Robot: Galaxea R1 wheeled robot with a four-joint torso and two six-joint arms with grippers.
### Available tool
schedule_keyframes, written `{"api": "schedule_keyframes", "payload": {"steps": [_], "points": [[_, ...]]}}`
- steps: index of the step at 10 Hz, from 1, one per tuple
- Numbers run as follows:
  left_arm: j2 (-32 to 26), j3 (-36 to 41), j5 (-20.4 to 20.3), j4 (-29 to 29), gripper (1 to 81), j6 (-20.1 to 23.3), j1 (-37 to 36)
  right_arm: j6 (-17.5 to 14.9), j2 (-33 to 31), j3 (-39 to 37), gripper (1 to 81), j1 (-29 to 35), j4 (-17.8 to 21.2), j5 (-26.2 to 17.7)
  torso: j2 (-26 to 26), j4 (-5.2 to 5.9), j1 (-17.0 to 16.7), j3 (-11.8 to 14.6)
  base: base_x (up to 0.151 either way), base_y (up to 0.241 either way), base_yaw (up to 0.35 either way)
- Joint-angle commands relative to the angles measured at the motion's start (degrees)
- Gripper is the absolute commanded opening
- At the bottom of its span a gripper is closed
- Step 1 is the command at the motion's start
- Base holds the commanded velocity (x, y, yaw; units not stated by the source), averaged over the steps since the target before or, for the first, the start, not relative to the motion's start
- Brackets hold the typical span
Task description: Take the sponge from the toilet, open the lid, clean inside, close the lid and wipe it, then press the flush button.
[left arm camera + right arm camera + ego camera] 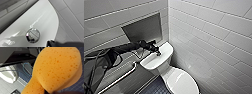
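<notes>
The white toilet stands in a tiled corner with its lid down. My left arm reaches in over the flat tank top, and my left gripper is shut, its tip down at the middle of the tank top. In the left wrist view the round, shiny two-part flush button sits in the tank top, with the dark gripper tip just beside it. The orange pitted sponge looms close in the right wrist view, and my right gripper is shut on its narrow part.
A metal grab rail runs along the left wall below a grey recessed niche. Tiled walls close in on the left and right. Dark tiled floor lies beside the bowl. A blue cable hangs near the right arm.
</notes>
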Motion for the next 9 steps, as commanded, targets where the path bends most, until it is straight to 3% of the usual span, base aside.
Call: {"api": "schedule_keyframes", "payload": {"steps": [1,3,6,9], "points": [[-16.65,16.20,0.55,-0.54,1.0,-2.13,-7.66,0.07,-1.01,1.24,1.0,-0.45,-1.10,-4.95,0.00,0.00,0.00,0.00,0.000,0.000,0.000],[-27.08,27.77,-2.51,-0.01,1.0,-2.31,-2.40,0.07,-1.01,1.24,1.0,-0.01,-1.10,-5.04,0.00,0.00,0.00,0.00,0.000,0.000,0.000],[-38.52,39.56,-8.74,6.73,1.0,-2.23,12.35,0.07,-1.10,1.33,1.0,0.17,-1.10,-5.13,0.00,0.00,0.00,0.00,0.000,0.000,0.000],[-39.33,40.73,-21.04,16.05,1.0,-2.22,35.20,0.07,-0.92,1.33,1.0,0.08,-1.10,-5.13,0.00,0.00,0.00,0.00,0.000,0.000,0.000]]}}
